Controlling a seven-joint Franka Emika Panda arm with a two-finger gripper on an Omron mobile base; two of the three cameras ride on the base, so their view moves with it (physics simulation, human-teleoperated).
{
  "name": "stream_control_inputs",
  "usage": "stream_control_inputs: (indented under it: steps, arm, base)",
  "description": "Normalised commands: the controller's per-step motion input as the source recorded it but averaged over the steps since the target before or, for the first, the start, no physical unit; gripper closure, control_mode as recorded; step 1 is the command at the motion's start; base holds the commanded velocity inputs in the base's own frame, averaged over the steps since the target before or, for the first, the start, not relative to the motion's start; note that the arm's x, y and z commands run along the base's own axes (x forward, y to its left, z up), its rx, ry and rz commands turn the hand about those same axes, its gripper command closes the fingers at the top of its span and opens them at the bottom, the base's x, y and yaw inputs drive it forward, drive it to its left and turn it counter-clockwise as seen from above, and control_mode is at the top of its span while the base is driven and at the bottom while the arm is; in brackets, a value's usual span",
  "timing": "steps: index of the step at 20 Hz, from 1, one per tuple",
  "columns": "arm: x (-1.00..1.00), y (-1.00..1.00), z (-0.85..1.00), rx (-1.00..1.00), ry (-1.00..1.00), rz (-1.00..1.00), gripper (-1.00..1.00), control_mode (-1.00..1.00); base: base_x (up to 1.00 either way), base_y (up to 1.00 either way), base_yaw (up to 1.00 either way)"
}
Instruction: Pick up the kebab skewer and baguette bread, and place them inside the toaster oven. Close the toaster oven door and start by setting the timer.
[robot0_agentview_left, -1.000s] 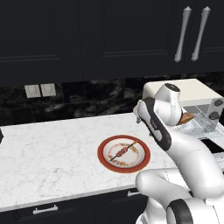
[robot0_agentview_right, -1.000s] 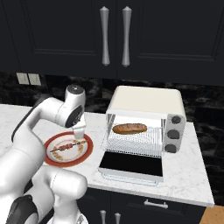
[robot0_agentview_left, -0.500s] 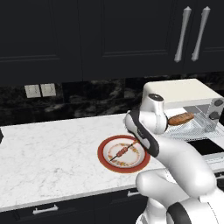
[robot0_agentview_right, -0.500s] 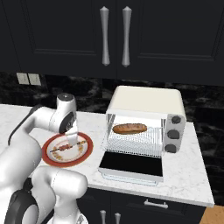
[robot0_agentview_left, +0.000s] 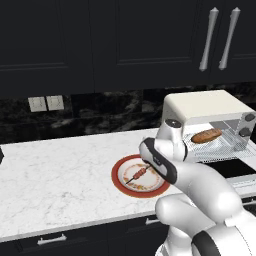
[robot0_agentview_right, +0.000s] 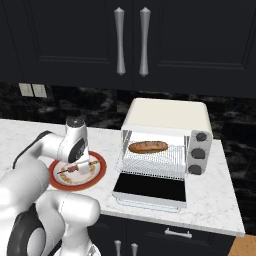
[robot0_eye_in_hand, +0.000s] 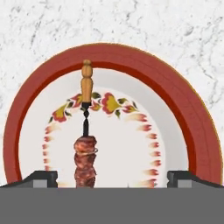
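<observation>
The kebab skewer (robot0_eye_in_hand: 85, 148) lies on a red-rimmed plate (robot0_eye_in_hand: 192, 113) on the white worktop (robot0_agentview_left: 60, 175), its wooden handle pointing to 12 o'clock in the hand view. The gripper (robot0_eye_in_hand: 112, 178) hangs right over it with its jaws wide apart, holding nothing. At 3 o'clock from the plate, the toaster oven (robot0_agentview_right: 167, 127) stands with the toaster oven door (robot0_agentview_right: 150, 189) folded down, and the baguette bread (robot0_agentview_right: 148, 146) rests on its rack.

The baguette bread (robot0_agentview_right: 148, 146) lies on the wire rack (robot0_agentview_right: 152, 159) inside the toaster oven (robot0_agentview_right: 167, 131), its door (robot0_agentview_right: 150, 190) folded down, while the kebab skewer (robot0_agentview_right: 74, 169) rests on a red-rimmed plate (robot0_agentview_right: 99, 168) just left.
</observation>
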Motion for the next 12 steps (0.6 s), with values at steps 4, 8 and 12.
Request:
stream_control_inputs:
  steps: [4,8,12]
  arm:
    - [0.06,0.01,-0.34,0.0,0.0,0.0,-1.0,-1.0]
    - [0.21,0.13,-0.24,-0.02,0.0,0.0,-1.0,-1.0]
    - [0.18,0.24,-0.12,-0.04,0.01,0.0,-1.0,-1.0]
  base:
    - [0.0,0.0,0.0]
    - [0.0,0.0,0.0]
    - [0.0,0.0,0.0]
